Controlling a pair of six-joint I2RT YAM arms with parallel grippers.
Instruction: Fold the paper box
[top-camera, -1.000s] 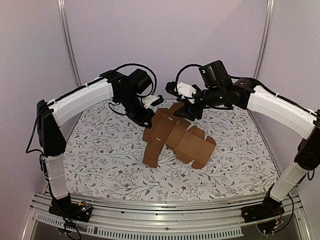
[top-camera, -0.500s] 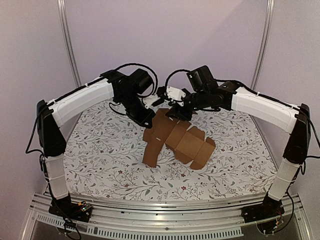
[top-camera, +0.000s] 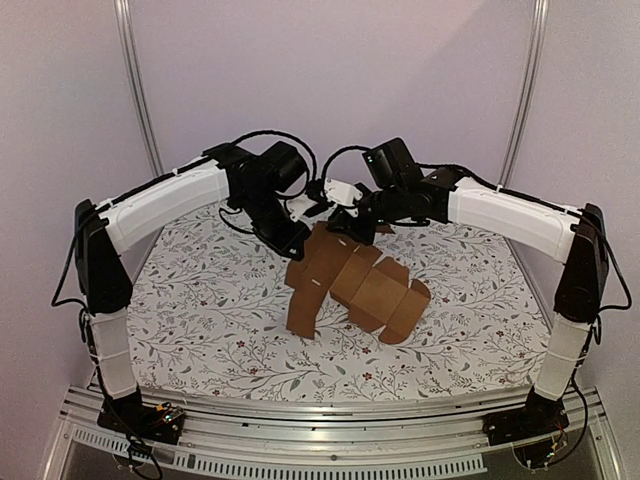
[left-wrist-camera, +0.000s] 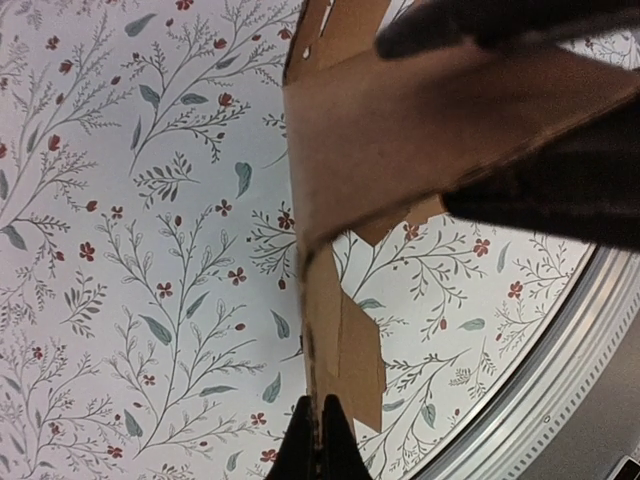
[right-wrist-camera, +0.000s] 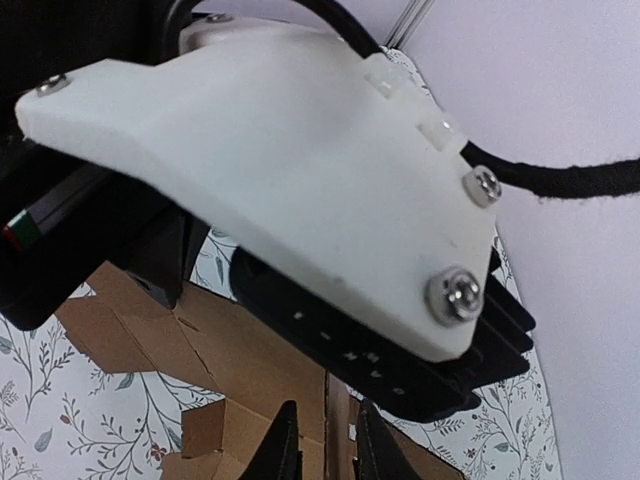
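Observation:
The paper box (top-camera: 360, 285) is a brown die-cut cardboard sheet, partly lifted off the table, with a flap hanging down at the left. My left gripper (top-camera: 303, 240) is shut on the sheet's far left edge. The left wrist view shows its tips (left-wrist-camera: 320, 440) pinching the cardboard (left-wrist-camera: 400, 130) edge-on. My right gripper (top-camera: 343, 225) is at the sheet's far edge, right beside the left gripper. In the right wrist view its jaws (right-wrist-camera: 327, 445) stand narrowly apart astride a cardboard edge (right-wrist-camera: 250, 370), not pressed on it.
The left arm's white wrist housing (right-wrist-camera: 260, 150) fills the right wrist view, very close. A floral cloth (top-camera: 200, 300) covers the table. Metal frame posts (top-camera: 135, 80) stand at the back corners, and a metal rail (top-camera: 330, 415) runs along the near edge.
My right arm has swung left and forward, bringing its gripper up to the sheet's far edge beside the left gripper. The left gripper and the cardboard have barely moved.

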